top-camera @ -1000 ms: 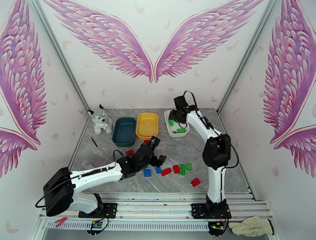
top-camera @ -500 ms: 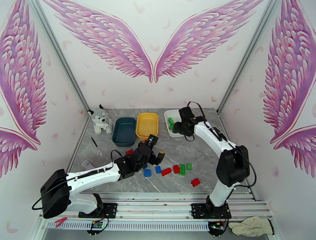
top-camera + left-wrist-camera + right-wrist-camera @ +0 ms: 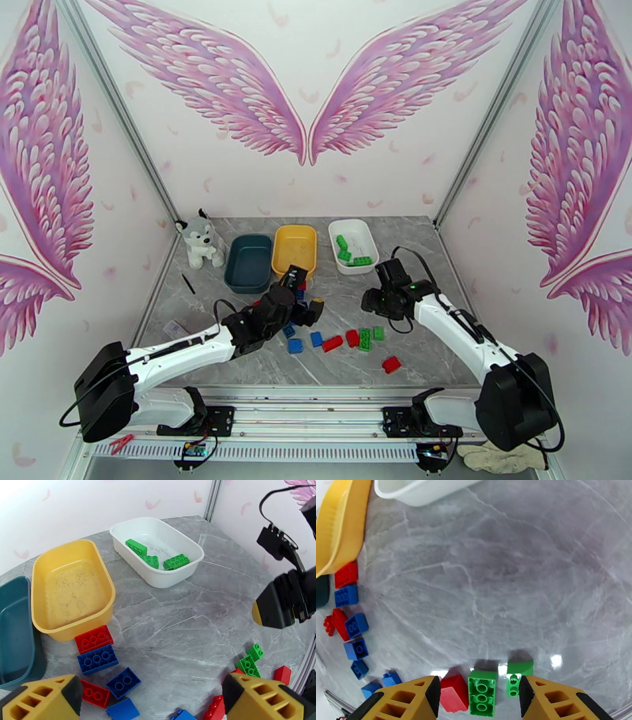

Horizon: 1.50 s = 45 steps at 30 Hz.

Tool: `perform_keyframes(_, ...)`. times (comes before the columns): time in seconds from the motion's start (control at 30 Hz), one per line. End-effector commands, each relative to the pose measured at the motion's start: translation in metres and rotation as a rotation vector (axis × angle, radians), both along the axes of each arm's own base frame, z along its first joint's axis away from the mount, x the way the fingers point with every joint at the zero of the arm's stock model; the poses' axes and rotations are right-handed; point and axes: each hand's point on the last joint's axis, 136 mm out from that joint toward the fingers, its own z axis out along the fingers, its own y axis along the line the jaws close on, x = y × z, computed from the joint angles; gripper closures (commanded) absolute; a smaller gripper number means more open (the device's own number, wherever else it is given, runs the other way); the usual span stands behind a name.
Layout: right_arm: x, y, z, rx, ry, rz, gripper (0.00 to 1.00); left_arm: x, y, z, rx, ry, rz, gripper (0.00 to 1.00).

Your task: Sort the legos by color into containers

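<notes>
Left gripper [image 3: 154, 703] gapes wide and empty above the red and blue legos [image 3: 96, 649] just in front of the yellow tray [image 3: 59, 632]. Right gripper [image 3: 478, 689] — fingers partly apart, holding nothing — hangs over green legos [image 3: 482, 701] well right of that tray. Three green bricks [image 3: 152, 559] lie in the white tray [image 3: 173, 578] beside it.

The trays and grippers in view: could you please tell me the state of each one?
White tray: holds three green bricks.
Yellow tray: empty.
Teal tray: empty.
Left gripper: open, holding nothing.
Right gripper: open, holding nothing.
</notes>
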Motion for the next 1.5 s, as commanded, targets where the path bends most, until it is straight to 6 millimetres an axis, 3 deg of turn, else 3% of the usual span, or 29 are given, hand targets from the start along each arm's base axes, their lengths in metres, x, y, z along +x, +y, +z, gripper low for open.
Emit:
perform_keyframes(0.0, -0.015, -0.004, -0.021, -0.018, 0.076, -0.011, 0.45, -0.002, -0.001, 0.006, -0.034, 0.000, -0.011, 0.01)
perform_keyframes(0.17, -0.019, -0.005, -0.049, -0.040, 0.145, -0.011, 0.46, -0.002, -0.001, 0.005, -0.032, 0.002, -0.012, 0.01)
perform_keyframes(0.4, -0.021, -0.007, -0.071, -0.050, 0.212, -0.016, 0.47, -0.002, 0.001, 0.007, -0.033, -0.003, -0.005, 0.01)
perform_keyframes(0.63, -0.024, -0.021, -0.079, -0.058, 0.235, -0.047, 0.48, -0.001, 0.006, 0.009, -0.034, -0.010, 0.004, 0.01)
perform_keyframes(0.93, -0.038, -0.019, -0.091, -0.022, 0.281, -0.047, 0.50, 0.000, 0.005, 0.008, -0.033, -0.008, 0.005, 0.01)
perform_keyframes(1.23, -0.049, -0.019, -0.096, -0.011, 0.304, -0.046, 0.47, -0.001, 0.005, 0.007, -0.033, -0.005, 0.003, 0.01)
perform_keyframes(1.47, -0.047, -0.016, -0.099, -0.004, 0.313, -0.042, 0.60, -0.001, 0.005, 0.007, -0.031, -0.006, 0.004, 0.01)
